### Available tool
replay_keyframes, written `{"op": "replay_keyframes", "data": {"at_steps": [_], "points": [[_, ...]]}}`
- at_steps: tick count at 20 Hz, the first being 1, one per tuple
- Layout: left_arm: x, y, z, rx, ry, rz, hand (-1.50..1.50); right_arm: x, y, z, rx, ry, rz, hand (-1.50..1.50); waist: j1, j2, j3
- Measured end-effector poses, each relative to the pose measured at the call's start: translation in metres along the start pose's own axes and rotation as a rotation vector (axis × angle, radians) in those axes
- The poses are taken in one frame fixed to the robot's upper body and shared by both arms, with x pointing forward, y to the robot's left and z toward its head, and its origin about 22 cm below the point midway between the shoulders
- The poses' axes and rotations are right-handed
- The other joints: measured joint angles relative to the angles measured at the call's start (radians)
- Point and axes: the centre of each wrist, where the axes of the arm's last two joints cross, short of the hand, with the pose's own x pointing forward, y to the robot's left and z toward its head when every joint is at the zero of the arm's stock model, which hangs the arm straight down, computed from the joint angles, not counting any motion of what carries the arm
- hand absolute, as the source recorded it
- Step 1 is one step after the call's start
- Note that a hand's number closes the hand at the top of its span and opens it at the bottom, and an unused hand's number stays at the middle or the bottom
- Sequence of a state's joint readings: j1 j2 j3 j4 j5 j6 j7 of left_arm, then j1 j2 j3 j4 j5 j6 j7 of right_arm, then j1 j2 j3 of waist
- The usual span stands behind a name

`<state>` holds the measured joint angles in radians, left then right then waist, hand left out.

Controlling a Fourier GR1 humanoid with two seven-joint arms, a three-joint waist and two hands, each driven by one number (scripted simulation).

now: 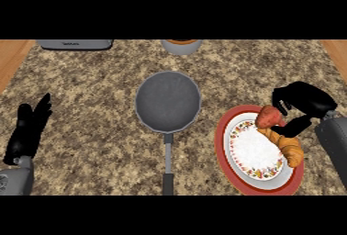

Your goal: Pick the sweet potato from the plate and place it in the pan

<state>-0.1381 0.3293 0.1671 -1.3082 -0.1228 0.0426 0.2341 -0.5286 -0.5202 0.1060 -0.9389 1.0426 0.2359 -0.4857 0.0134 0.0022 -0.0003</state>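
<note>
A reddish sweet potato [270,117] sits at the upper right rim of the white floral plate [252,153], which rests on a red mat [227,158]. My right hand [301,103] is curled round the sweet potato, thumb below it and fingers above. An orange croissant [287,148] lies on the plate's right side. The grey pan [168,102] stands in the middle of the counter, its handle [167,163] pointing toward me. My left hand [28,128] rests open at the left edge, fingers up.
A grey appliance [75,44] stands at the back left and a grey cup [181,45] with an orange inside at the back centre. Wooden strips border the granite counter on both sides.
</note>
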Motion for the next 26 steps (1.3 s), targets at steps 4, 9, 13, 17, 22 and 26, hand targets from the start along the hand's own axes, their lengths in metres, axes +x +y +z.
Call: {"op": "replay_keyframes", "data": {"at_steps": [4, 9, 13, 17, 22, 26], "points": [[-0.005, 0.004, 0.000, 0.005, 0.007, 0.003, 0.00, -0.004, -0.020, 0.001, -0.199, -0.073, -0.038, 1.50, -0.006, -0.001, 0.001], [-0.003, 0.007, -0.001, 0.013, 0.013, 0.008, 0.00, 0.002, -0.044, 0.002, -0.419, -0.213, -0.129, 1.50, -0.013, -0.004, 0.001], [-0.005, 0.011, 0.002, 0.008, 0.011, 0.002, 0.00, 0.024, -0.064, -0.005, -0.485, -0.274, -0.182, 1.50, -0.013, -0.005, 0.000], [-0.004, 0.011, 0.002, 0.007, 0.009, 0.003, 0.00, 0.059, -0.079, -0.020, -0.493, -0.300, -0.239, 1.50, -0.012, -0.005, 0.000], [0.000, 0.005, 0.006, 0.002, 0.001, -0.001, 0.00, 0.097, -0.083, -0.051, -0.479, -0.306, -0.336, 1.50, -0.005, -0.003, 0.000], [0.004, 0.006, 0.007, 0.002, -0.001, -0.001, 0.00, 0.136, -0.083, -0.084, -0.450, -0.306, -0.412, 1.50, 0.001, -0.001, 0.000]]}}
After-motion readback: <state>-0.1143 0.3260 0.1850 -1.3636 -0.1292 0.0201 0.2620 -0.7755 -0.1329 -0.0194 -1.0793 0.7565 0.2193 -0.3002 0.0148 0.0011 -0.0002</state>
